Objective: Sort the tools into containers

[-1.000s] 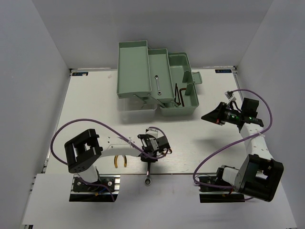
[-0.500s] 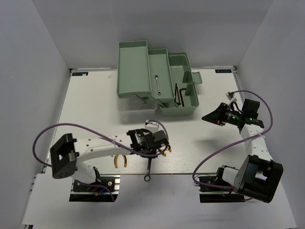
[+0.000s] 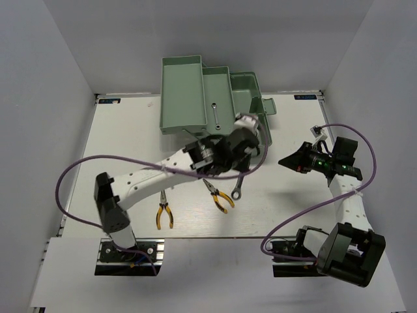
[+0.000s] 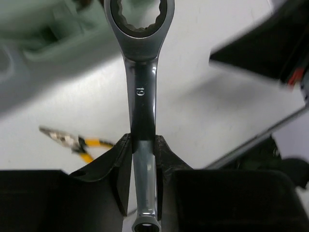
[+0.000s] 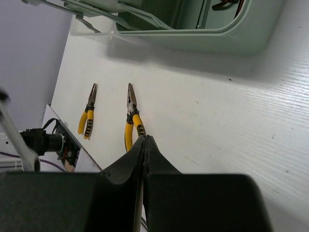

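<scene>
My left gripper (image 3: 247, 147) is shut on the long silver wrench (image 3: 240, 180) and holds it in the air just in front of the pale green toolbox (image 3: 179, 98). In the left wrist view the wrench (image 4: 143, 92) stands clamped between my fingers (image 4: 121, 159). The short wrench (image 3: 217, 116) lies in the toolbox's middle tray. Two yellow-handled pliers lie on the table, one (image 3: 219, 194) under the left arm and one (image 3: 163, 214) further left. My right gripper (image 3: 290, 161) is shut and empty, hovering right of the toolbox. The hex keys are mostly hidden by the left arm.
The right wrist view shows both pliers (image 5: 131, 118) (image 5: 88, 115) on the white table (image 5: 217, 121) and the toolbox's front wall (image 5: 212, 41). White walls enclose the table on three sides. The toolbox's trays are folded out to the left.
My left arm has lifted the long wrench off the table's front and carried it back and right to the toolbox front. One pair of pliers is now uncovered. The right arm has barely moved.
</scene>
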Motion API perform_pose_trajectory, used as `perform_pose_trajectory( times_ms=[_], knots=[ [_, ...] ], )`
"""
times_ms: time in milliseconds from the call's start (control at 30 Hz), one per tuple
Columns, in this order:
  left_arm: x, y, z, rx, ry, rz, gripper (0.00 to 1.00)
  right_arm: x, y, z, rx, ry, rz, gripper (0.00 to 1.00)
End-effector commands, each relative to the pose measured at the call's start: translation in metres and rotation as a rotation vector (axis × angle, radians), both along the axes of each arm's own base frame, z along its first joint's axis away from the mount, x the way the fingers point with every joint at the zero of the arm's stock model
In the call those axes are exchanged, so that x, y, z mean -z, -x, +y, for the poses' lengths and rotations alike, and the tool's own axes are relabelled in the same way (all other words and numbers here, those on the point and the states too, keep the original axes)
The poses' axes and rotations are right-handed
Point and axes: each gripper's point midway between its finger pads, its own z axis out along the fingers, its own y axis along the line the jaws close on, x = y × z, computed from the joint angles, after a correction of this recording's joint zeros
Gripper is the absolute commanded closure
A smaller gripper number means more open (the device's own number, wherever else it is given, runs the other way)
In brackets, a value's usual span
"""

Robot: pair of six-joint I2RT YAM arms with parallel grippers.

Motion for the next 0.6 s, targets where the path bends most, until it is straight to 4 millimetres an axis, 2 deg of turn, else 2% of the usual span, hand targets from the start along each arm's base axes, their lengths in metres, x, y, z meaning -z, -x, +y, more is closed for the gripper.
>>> perform_pose_trajectory(
  times_ms=[0, 33, 67, 100, 167, 200, 267, 333, 367, 433, 500, 533, 567],
  knots=[
    [-0.068, -0.082, 0.007, -0.115, 0.065, -0.189, 1.0, -0.002, 0.002, -0.001, -0.004, 0.021, -0.034, 1.0],
    [-0.071, -0.096, 0.008, -0.123, 0.064, -0.193, 1.0, -0.002, 0.003, -0.001, -0.006, 0.022, -0.036, 1.0],
    [-0.057, -0.126, 0.009, -0.152, 0.04, -0.177, 1.0, -0.003, 0.004, 0.0, -0.007, 0.02, -0.038, 1.0],
    [-0.082, -0.143, 0.008, -0.167, 0.096, -0.212, 1.0, -0.004, 0.005, 0.0, -0.008, 0.024, -0.049, 1.0],
    [-0.085, -0.18, 0.019, -0.187, 0.098, -0.226, 1.0, -0.004, 0.006, 0.0, -0.005, 0.03, -0.057, 1.0],
    [-0.085, -0.198, 0.015, -0.194, 0.106, -0.24, 1.0, -0.005, 0.007, 0.0, -0.006, 0.031, -0.061, 1.0],
    [-0.09, -0.226, 0.023, -0.215, 0.127, -0.274, 1.0, -0.006, 0.008, 0.0, -0.003, 0.031, -0.066, 1.0],
    [-0.096, -0.246, 0.027, -0.233, 0.162, -0.317, 1.0, -0.006, 0.01, 0.001, -0.011, 0.024, -0.066, 1.0],
    [-0.087, -0.257, 0.035, -0.25, 0.149, -0.322, 1.0, -0.004, 0.011, 0.002, -0.017, 0.017, -0.062, 1.0],
    [-0.092, -0.273, 0.038, -0.273, 0.184, -0.359, 1.0, -0.004, 0.011, 0.003, -0.019, 0.017, -0.064, 1.0],
    [-0.081, -0.289, 0.044, -0.282, 0.171, -0.358, 1.0, -0.003, 0.012, 0.003, -0.021, 0.009, -0.055, 1.0],
    [-0.088, -0.292, 0.042, -0.278, 0.178, -0.378, 1.0, -0.003, 0.011, 0.003, -0.019, 0.008, -0.054, 1.0],
    [-0.085, -0.299, 0.044, -0.275, 0.173, -0.38, 1.0, -0.002, 0.012, 0.003, -0.022, 0.005, -0.05, 1.0]
  ],
)
